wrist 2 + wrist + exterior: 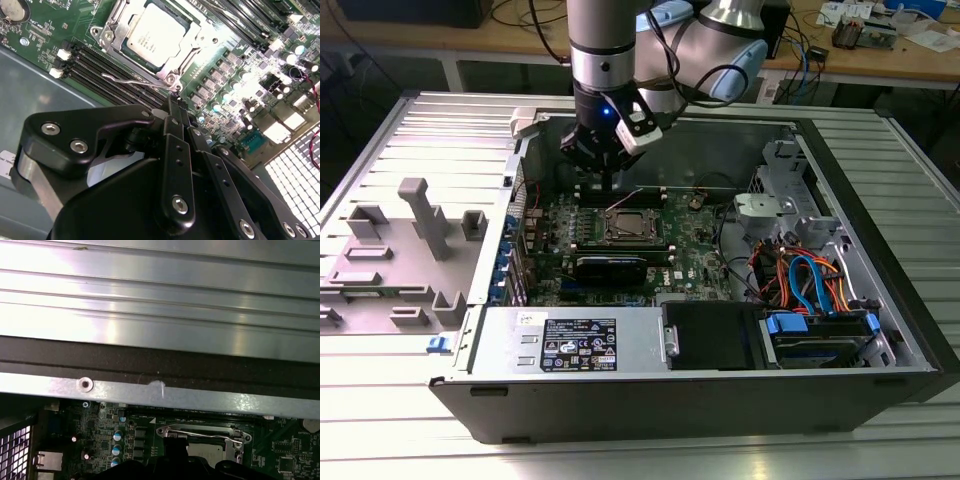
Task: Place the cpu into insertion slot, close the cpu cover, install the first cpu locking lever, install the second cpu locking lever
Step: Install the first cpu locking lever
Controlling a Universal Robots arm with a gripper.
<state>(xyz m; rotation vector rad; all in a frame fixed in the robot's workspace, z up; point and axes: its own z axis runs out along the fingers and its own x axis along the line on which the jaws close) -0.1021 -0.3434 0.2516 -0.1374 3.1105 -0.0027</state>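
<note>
- Motherboard (620, 250) fills the middle of the open computer case (880, 300), which lies on its side on the ribbed metal tabletop (380, 150) in my exterior view.
- My arm reaches down into the case from above, and the pincer (607, 185) hangs just over the board's far edge, close behind the insertion slot (628, 228).
- In the second wrist view the pincer (176, 107) has its black fingers (172, 122) pressed together into a narrow tip, with nothing between them that I can see.
- The cpu (152, 32) is already seated in the insertion slot (172, 77), its silvery-grey top facing up (print on it, which I leave alone).
- The cpu cover (197, 42) lies flat around the chip, its square window framing the metal top.
- One thin wire locking lever (132, 80) stands raised from the socket's corner, slanting over the long black memory slots (95, 70); the pincer tip sits just beside its end.
- That lever is not hooked under its catch.
- In the first wrist view I see the same socket edge with a lever (200, 432) slanting across it, under the case's metal rim (165, 392).
- A round coin battery (12, 9) sits at the board's corner in the second wrist view, well apart from the socket.
- On the exterior view's right, blue and orange cables (800, 280) curl beside the drive bay; grey plastic fixtures (420, 215) stand on the tabletop on the exterior view's left.
</note>
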